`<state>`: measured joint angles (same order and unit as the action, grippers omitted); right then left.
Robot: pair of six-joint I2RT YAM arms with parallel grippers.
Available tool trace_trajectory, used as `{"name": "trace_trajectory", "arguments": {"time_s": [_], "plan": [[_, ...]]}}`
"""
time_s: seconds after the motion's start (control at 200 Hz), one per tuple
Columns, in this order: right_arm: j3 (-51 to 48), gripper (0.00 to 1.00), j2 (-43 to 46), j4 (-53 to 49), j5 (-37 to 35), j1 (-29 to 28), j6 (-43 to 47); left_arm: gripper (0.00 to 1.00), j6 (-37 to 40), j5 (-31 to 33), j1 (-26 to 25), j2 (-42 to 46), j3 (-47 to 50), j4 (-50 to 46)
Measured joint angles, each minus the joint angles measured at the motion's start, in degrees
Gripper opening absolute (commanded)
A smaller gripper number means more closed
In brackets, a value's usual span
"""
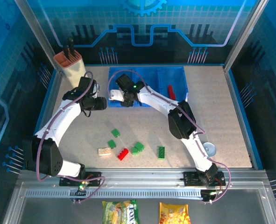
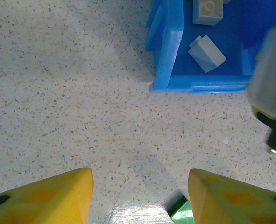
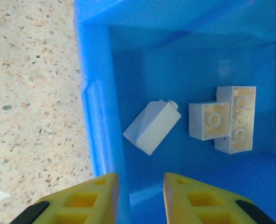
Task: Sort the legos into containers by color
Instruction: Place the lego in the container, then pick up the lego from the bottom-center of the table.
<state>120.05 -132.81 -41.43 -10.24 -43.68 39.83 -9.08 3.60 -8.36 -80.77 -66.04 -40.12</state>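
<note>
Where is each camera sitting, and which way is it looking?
Top external: above, behind the arms, looking down on the table; both arms show.
Left wrist: on the left arm, facing down beside the containers; left gripper shows.
Right wrist: on the right arm, facing down into one bin; right gripper shows.
Shared: both wrist views see the same cream legos.

- blue containers (image 1: 177, 74): joined open bins, far across my worktop (image 1: 212, 116).
- three cream legos (image 3: 210, 120) inside the left bin (image 3: 175, 56), one tipped.
- loose legos (image 1: 138, 148), green, red, tan, nearer me.
</note>
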Motion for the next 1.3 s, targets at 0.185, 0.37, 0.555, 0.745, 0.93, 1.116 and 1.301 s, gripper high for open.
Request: {"name": "trace_trajectory", "arguments": {"time_s": [0.185,0.37,0.555,0.745,0.93,1.116,1.301], "plan": [[-7.5,0.33,8.0,1.9,0.3,-0.8,-2.8,0.57,0.0,0.0,0.0,0.0,0.0,0.0],[-17.8,0.33,16.6,4.3,1.3,-2.6,-8.1,0.57,0.0,-0.4,0.0,0.0,0.0,0.0],[-27.6,0.33,23.0,5.4,1.7,-5.1,-14.7,0.58,0.0,-0.4,0.0,-0.1,0.0,0.0],[-35.9,0.32,29.1,5.6,1.7,-7.7,-25.5,0.58,0.0,-0.4,0.0,-0.3,0.0,0.0],[-41.2,0.32,33.0,4.5,0.9,-11.7,-36.6,0.58,0.0,-0.4,0.0,-0.9,0.0,0.0],[-44.2,0.32,33.3,2.5,-1.4,-16.0,-48.4,0.58,0.0,-0.4,0.0,-0.9,0.0,0.0],[-46.9,0.34,34.0,-0.7,-2.2,-18.3,-58.8,0.58,0.0,-0.5,0.0,-0.9,0.0,0.0]]}}
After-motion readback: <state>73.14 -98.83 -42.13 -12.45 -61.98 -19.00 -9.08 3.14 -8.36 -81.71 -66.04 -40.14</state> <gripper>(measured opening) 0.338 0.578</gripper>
